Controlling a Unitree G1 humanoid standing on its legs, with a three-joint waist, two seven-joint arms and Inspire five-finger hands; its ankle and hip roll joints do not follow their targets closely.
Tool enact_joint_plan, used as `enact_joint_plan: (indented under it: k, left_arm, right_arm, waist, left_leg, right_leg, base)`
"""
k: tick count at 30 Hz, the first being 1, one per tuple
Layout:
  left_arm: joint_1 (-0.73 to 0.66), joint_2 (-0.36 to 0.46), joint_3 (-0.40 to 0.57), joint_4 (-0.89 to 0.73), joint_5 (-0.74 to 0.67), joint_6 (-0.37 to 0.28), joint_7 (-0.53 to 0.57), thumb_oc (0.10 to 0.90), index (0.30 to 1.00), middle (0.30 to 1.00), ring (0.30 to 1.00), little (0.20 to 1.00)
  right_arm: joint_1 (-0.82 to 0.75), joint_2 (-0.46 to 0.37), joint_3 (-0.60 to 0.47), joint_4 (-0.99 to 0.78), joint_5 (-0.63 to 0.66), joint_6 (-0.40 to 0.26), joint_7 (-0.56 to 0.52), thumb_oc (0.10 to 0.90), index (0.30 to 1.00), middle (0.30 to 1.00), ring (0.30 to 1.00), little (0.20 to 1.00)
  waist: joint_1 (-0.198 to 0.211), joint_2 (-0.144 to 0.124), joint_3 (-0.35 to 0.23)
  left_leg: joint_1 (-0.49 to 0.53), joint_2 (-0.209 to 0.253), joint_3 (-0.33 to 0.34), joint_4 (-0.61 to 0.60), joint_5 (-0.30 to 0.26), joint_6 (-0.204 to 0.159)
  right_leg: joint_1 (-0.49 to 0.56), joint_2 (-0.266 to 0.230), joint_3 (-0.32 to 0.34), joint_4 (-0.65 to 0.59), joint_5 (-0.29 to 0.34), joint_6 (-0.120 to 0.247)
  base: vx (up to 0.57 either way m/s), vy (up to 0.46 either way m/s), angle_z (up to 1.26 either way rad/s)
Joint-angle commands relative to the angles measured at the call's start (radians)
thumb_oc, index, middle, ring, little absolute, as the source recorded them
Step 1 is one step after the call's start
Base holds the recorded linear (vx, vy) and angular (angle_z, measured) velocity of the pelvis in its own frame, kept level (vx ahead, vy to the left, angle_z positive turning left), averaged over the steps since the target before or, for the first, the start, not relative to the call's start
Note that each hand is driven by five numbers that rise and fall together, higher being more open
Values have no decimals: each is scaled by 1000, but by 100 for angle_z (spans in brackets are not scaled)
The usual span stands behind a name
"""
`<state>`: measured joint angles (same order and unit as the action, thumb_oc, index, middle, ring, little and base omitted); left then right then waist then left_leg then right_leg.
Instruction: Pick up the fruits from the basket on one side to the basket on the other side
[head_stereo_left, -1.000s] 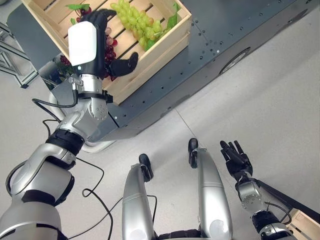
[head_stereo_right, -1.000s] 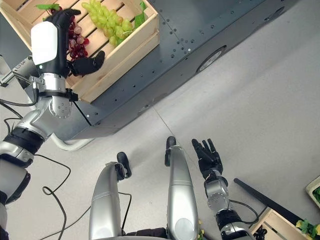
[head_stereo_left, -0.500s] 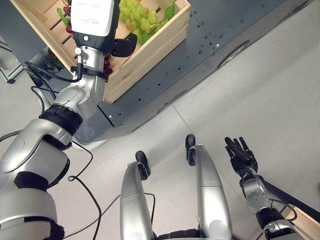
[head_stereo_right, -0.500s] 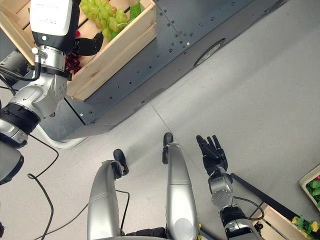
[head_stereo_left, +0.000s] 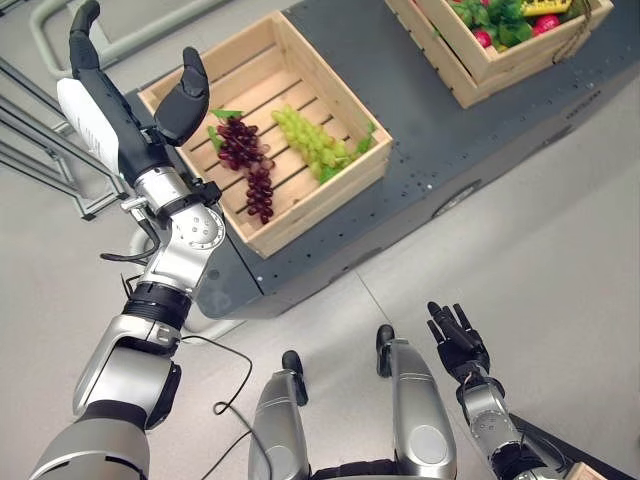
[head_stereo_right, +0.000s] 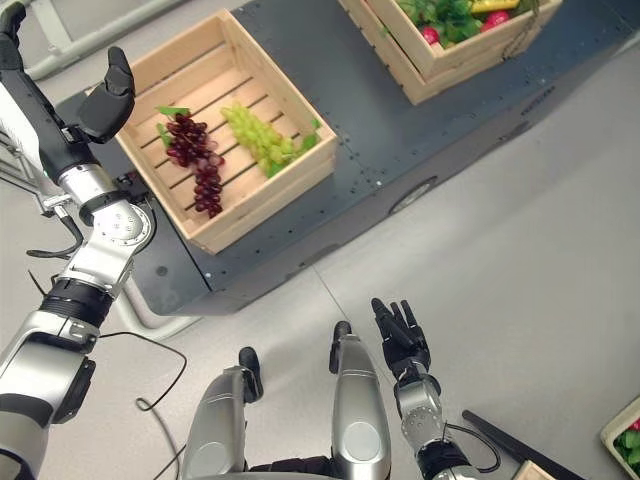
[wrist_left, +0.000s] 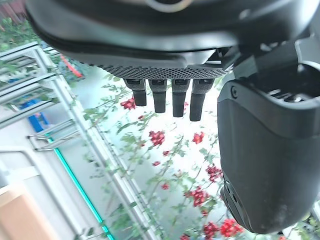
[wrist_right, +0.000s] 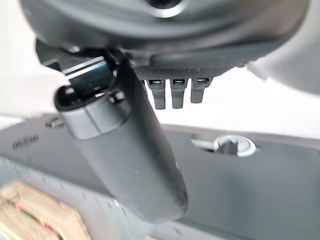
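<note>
A: Starting at the left hand (head_stereo_left: 120, 110): what is its pose?

B: Raised beside the outer corner of the wooden crate (head_stereo_left: 330, 205), palm facing the crate. Fingers are straight, thumb spread apart from them; nothing is held. In the left wrist view the fingers (wrist_left: 165, 97) extend straight with free space past them.

A: State of the right hand (head_stereo_left: 458, 342)?

B: Low, over the grey floor (head_stereo_left: 560, 260) near the robot, well apart from the crate. Fingers straight and relaxed, pointing away from the robot; empty.

A: Location of the fruit?

B: Inside the slatted crate, which sits on the dark platform (head_stereo_left: 450, 150). The red grapes (head_stereo_left: 248, 165) lie on the slats on the side nearer the left hand. Long axis runs from the green leaf at the stem end, by the far wall, down toward the crate's near wall, tapering to a narrow tail.

A: And the green grapes (head_stereo_left: 312, 145)?

B: Just beside the red bunch, roughly parallel, long axis slanting toward the near right corner, where leaves rest against the wall.

A: Other items?

B: A second crate (head_stereo_left: 470, 70) of mixed produce stands farther along the platform, apart from the first.
</note>
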<state>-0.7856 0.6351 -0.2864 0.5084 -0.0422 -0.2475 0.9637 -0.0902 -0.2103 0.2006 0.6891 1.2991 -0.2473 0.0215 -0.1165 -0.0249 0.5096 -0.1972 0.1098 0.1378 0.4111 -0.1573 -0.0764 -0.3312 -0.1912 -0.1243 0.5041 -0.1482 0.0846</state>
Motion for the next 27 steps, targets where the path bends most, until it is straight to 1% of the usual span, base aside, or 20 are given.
enact_joint_plan:
  k: [1,2,3,4,5,6,7,8,9,10,12,14,16,18,20,22,23,25,26,27]
  left_arm:
    - [42,67,9,-99,86,-13,-100,800,900,900,900,900]
    - [58,62,8,-91,102,-22,-119,800,900,900,900,900]
    - [78,62,-7,-85,105,-26,-157,800,900,900,900,900]
    - [86,60,-9,-90,99,-24,-174,800,900,900,900,900]
    - [100,61,-7,-101,70,-23,-200,800,900,900,900,900]
    - [117,58,9,-93,3,-66,-246,800,900,900,900,900]
    - [118,57,11,-92,-2,-71,-249,800,900,900,900,900]
    - [135,36,29,-80,-9,-112,-283,800,900,900,900,900]
    - [158,11,28,-68,-3,-154,-306,800,900,900,900,900]
    - [196,-3,25,-74,-21,-182,-313,800,900,900,900,900]
    - [274,-33,22,-123,-20,-198,-314,800,900,900,900,900]
    - [335,-69,30,-155,4,-231,-320,800,900,900,900,900]
    - [349,-98,23,-156,55,-255,-309,800,900,900,900,900]
    - [360,-112,13,-159,104,-274,-290,800,900,900,900,900]
    - [371,-113,-9,-191,178,-254,-234,800,900,900,900,900]
    - [376,-103,-20,-216,189,-245,-215,800,900,900,900,900]
    - [371,-101,-26,-211,186,-253,-214,800,900,900,900,900]
    - [364,-107,-28,-211,171,-282,-235,800,900,900,900,900]
    - [356,-109,-29,-209,164,-286,-259,800,900,900,900,900]
    - [326,-99,-51,-183,147,-279,-275,800,900,900,900,900]
  right_arm:
    - [89,21,-40,-33,-47,-52,4,800,900,900,900,900]
    - [103,27,-45,-29,-48,-51,2,800,900,900,900,900]
    - [125,45,-59,-13,-48,-49,-4,800,900,900,900,900]
    - [132,53,-62,-7,-42,-48,-8,800,900,900,900,900]
    - [137,65,-75,2,-46,-40,-14,800,900,900,900,900]
    - [131,85,-102,13,-56,-25,-6,800,900,900,900,900]
    - [131,84,-102,14,-56,-25,-5,800,900,900,900,900]
    - [124,89,-110,17,-46,-24,12,800,900,900,900,900]
    - [123,93,-108,23,-48,-37,18,800,900,900,900,900]
    - [120,94,-100,17,-53,-46,-4,800,900,900,900,900]
    - [115,93,-90,-20,-46,-38,1,800,900,900,900,900]
    - [106,77,-82,-8,-65,-60,33,800,900,900,900,900]
    - [92,62,-85,20,-45,-62,55,800,900,900,900,900]
    - [81,53,-86,21,-59,-62,53,800,900,900,900,900]
    - [69,35,-71,14,-69,-44,52,800,900,900,900,900]
    - [78,27,-57,-6,-94,-47,50,800,900,900,900,900]
    - [80,21,-49,-8,-87,-57,46,800,900,900,900,900]
    - [87,18,-57,-20,-53,-76,42,800,900,900,900,900]
    - [84,16,-59,-13,-49,-95,38,800,900,900,900,900]
    - [72,11,-54,10,-33,-113,21,800,900,900,900,900]
  waist:
    - [-27,50,-176]
    - [-33,51,-186]
    - [-42,47,-210]
    - [-44,44,-221]
    - [-45,42,-236]
    - [-41,34,-250]
    - [-42,35,-249]
    - [-42,29,-251]
    - [-51,33,-254]
    - [-44,26,-261]
    - [-30,17,-263]
    - [-11,9,-272]
    - [2,7,-286]
    - [7,5,-293]
    - [15,-2,-293]
    - [24,-6,-267]
    - [22,-2,-253]
    - [15,18,-232]
    - [11,11,-235]
    - [13,16,-237]
  left_leg:
    - [109,-76,26,-91,-25,128]
    - [127,-76,28,-96,-28,136]
    - [164,-84,24,-122,-27,143]
    - [179,-91,24,-137,-26,143]
    - [217,-100,29,-168,-31,140]
    - [263,-114,40,-209,-50,137]
    - [268,-113,39,-214,-51,137]
    - [281,-116,28,-233,-58,141]
    - [273,-110,2,-242,-57,147]
    - [259,-108,-18,-226,-49,147]
    - [279,-83,-23,-255,-25,129]
    - [305,-57,-2,-307,8,108]
    - [308,-43,1,-320,29,95]
    - [301,-36,3,-299,31,85]
    - [254,-23,16,-104,72,61]
    - [129,-23,8,88,104,57]
    - [94,-9,19,68,123,46]
    - [94,27,70,-210,214,12]
    - [128,37,89,-234,168,25]
    - [136,12,58,-248,138,39]
  right_leg:
    - [47,-29,108,95,143,-16]
    - [40,-16,118,120,147,-13]
    - [40,19,134,77,169,2]
    - [43,27,134,21,185,10]
    - [63,23,111,-149,214,24]
    - [73,31,88,-332,272,42]
    - [79,34,87,-345,278,42]
    - [86,52,106,-387,280,43]
    - [112,74,146,-370,238,33]
    - [123,90,163,-357,220,26]
    - [157,100,123,-355,189,12]
    - [226,93,74,-426,188,-8]
    - [272,99,60,-460,181,-23]
    - [287,102,56,-466,174,-34]
    - [302,109,54,-458,155,-64]
    - [335,119,41,-457,144,-88]
    - [354,121,28,-455,137,-91]
    - [389,116,-8,-453,115,-83]
    - [399,91,-16,-455,101,-73]
    - [395,72,-31,-463,106,-65]
  base:
    - [165,-11,17]
    - [250,-128,37]
    - [248,-149,48]
    - [293,-189,57]
    - [271,-259,39]
    - [217,-227,18]
    - [135,-283,-6]
    - [76,-244,4]
    - [109,-358,39]
    - [144,-384,89]
    - [125,-290,61]
    - [159,-211,3]
    - [192,-174,45]
    - [150,-108,40]
    - [108,-87,19]
    - [22,-42,14]
    - [3,58,32]
    - [27,127,40]
    - [27,141,58]
    - [40,140,52]
